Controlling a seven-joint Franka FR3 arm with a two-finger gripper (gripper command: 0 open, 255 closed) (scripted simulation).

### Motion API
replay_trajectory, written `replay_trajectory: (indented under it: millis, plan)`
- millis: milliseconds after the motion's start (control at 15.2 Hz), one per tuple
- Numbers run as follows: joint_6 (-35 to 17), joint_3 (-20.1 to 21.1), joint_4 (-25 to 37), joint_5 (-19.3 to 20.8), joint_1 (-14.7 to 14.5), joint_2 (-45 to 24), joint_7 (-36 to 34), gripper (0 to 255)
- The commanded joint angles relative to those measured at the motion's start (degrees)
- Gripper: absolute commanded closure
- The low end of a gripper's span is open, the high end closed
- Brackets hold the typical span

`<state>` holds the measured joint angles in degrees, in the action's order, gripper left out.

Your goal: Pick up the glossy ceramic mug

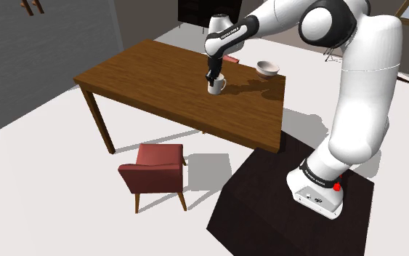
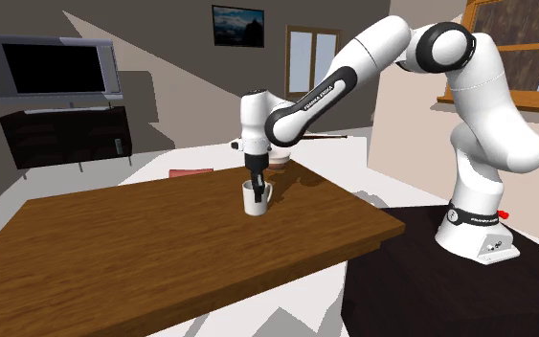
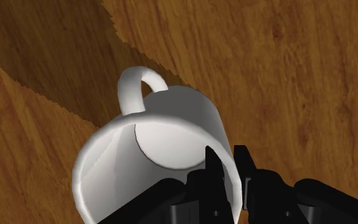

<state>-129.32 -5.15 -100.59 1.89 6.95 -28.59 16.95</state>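
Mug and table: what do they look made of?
The mug is plain white with a soft sheen on its wall; glazed ceramic is plausible, but the look leaves it open. The table looks like brown wood: streaked grain runs across its smooth top.

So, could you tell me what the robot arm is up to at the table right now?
The white Franka arm reaches over the wooden table with its black gripper down at the white mug. One finger sits inside the rim and the other outside, roughly across from the handle, and they appear to clasp the wall between them. The mug looks upright on the tabletop, not yet lifted. A white bowl sits farther along the table, and a red armchair stands on the floor beside it.
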Motion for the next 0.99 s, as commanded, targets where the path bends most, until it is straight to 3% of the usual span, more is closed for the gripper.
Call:
replay_trajectory:
  millis: [0,924]
  plan:
    - [0.9,0.0,0.3,0.0,0.0,0.7,0.0,255]
    - [9.1,-0.2,3.7,0.2,-0.2,5.5,0.3,255]
